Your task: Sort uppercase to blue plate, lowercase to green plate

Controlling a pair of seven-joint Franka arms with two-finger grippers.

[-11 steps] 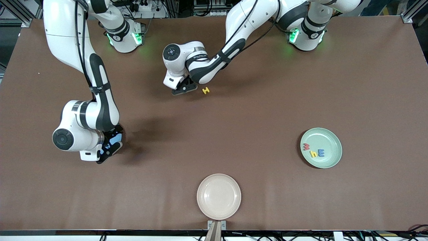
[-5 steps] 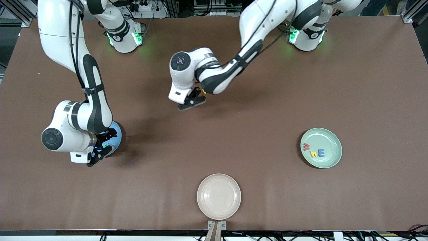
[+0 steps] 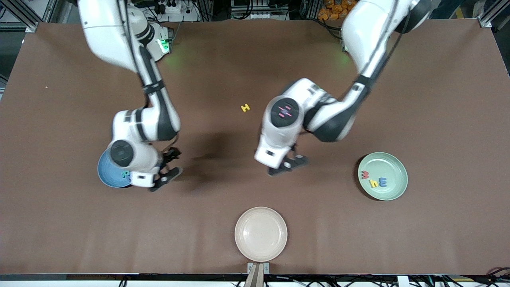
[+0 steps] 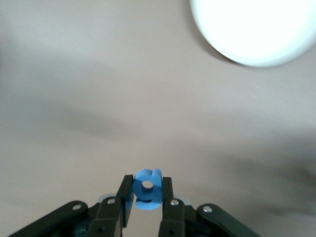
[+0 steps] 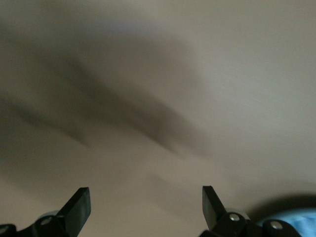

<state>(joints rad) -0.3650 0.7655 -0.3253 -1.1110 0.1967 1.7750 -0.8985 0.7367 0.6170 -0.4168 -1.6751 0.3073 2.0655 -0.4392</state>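
While gripping the blue letter (image 4: 147,190), left hand (image 3: 287,165) has left the H (image 3: 245,107)

Even, bright overhead light falls on the brown table (image 3: 358,239); soft arm shadows pool mid-frame. Both wrist views are smeared by motion blur, and the cream plate (image 4: 256,29) glares white at upper right.

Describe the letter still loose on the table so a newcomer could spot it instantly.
Start at the cream plate at the table edge nearest the front camera and go straight toward the robot bases. Lying alone on bare brown table is the yellow H, the only letter lying off the plates and out of the grippers.
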